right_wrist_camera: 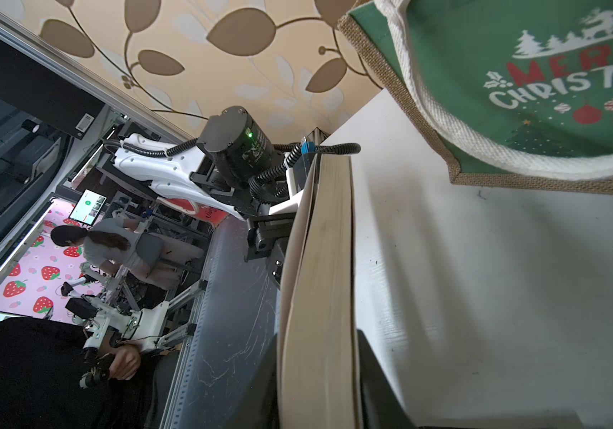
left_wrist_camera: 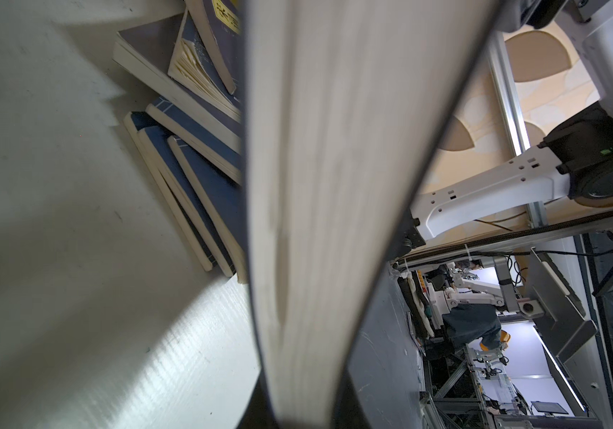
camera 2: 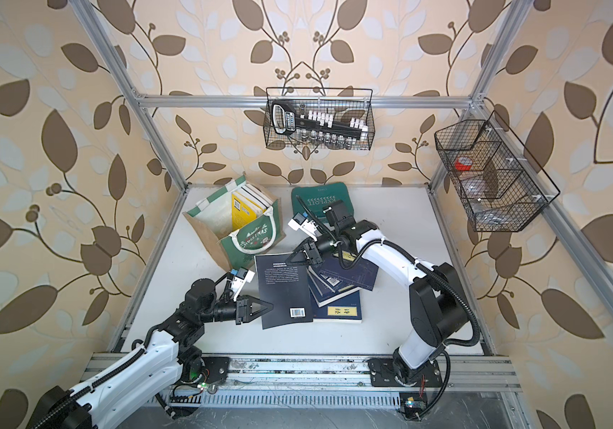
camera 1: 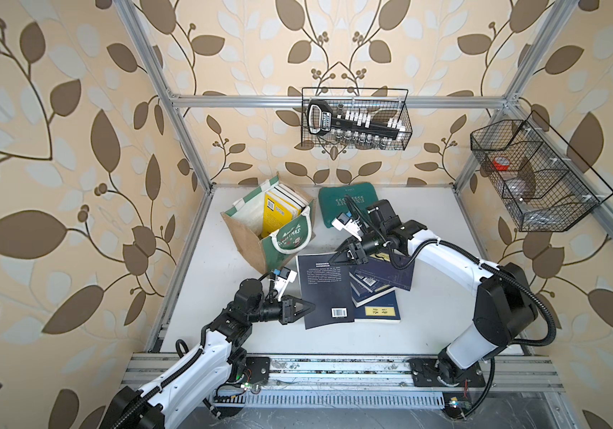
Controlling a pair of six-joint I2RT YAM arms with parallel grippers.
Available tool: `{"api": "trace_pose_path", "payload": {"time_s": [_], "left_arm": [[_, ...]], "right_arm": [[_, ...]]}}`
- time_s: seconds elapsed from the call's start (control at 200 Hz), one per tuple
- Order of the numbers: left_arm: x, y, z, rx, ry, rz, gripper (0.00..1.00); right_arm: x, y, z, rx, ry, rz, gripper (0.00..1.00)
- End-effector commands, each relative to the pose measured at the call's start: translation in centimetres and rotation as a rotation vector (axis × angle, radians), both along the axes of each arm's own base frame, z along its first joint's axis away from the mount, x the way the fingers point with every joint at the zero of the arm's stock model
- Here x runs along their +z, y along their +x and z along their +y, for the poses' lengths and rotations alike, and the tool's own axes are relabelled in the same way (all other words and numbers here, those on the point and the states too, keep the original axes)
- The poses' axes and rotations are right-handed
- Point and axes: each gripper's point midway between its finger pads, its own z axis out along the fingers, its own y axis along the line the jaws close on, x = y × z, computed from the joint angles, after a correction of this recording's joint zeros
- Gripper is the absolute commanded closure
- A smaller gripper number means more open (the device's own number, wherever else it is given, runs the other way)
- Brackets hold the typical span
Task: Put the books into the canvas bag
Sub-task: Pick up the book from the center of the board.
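Beside the boxy burlap bag [camera 1: 247, 243], a thin navy paperback [camera 1: 325, 289]

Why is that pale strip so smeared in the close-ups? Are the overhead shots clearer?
Left wrist view: the dark book's page edge blurs, too near the lens. Right wrist view: likewise, worst nearest. Both top views: sharp, evenly lit, only soft shadows.

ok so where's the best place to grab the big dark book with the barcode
By its thin edges, from the sides. The dark book is wide, thin and overlaps the pile, so a top grab wouldn't span it. The left hand pinches the long edge facing its arm, the right hand the far corner away from the canvas bag; two opposite pinches should keep it from sagging.
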Motion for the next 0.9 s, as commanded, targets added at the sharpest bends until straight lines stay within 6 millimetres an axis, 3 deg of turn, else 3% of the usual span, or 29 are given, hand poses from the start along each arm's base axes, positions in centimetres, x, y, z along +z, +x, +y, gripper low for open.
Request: {"api": "trace_pose_path", "payload": {"time_s": [0.0,0.025,0.105,0.17,0.225,0.31,0.561,0.696,0.806,0.896], "left_arm": [[1.9,0.8,-0.2,0.011,-0.024,-0.083,1.0],[1.9,0.8,-0.2,0.011,-0.025,-0.084,1.0],[1.9,0.8,-0.2,0.01,-0.025,-0.085,0.85],[1.8,0.8,-0.1,0.014,-0.022,-0.082,0.51],[1.7,0.8,0.0,0.021,-0.014,-0.077,0.21],[1.4,0.9,0.2,0.04,0.003,-0.076,0.02],[1.6,1.1,1.3,0.115,0.043,-0.13,0.01],[2.0,1.2,1.7,0.143,0.051,-0.15,0.01],[2.4,2.6,2.6,0.253,0.085,-0.093,0.01],[5.0,3.5,3.5,0.334,0.109,-0.094,0.01]], "right_arm": [[1.0,-1.4,0.0,0.048,0.009,-0.013,0.89],[1.0,-1.4,0.0,0.051,0.004,-0.018,0.93],[1.9,-1.0,0.2,0.048,0.008,-0.042,1.0],[3.4,-0.5,0.5,0.038,0.026,-0.076,1.0],[5.9,0.3,0.8,0.01,0.051,-0.132,1.0],[9.7,1.8,1.1,-0.054,0.082,-0.229,1.0],[21.2,8.1,0.7,-0.312,0.16,-0.437,1.0],[26.5,10.5,0.4,-0.417,0.241,-0.519,1.0],[29.1,12.3,0.8,-0.458,0.29,-0.551,1.0],[30.0,13.8,1.6,-0.462,0.325,-0.553,1.0]]}}
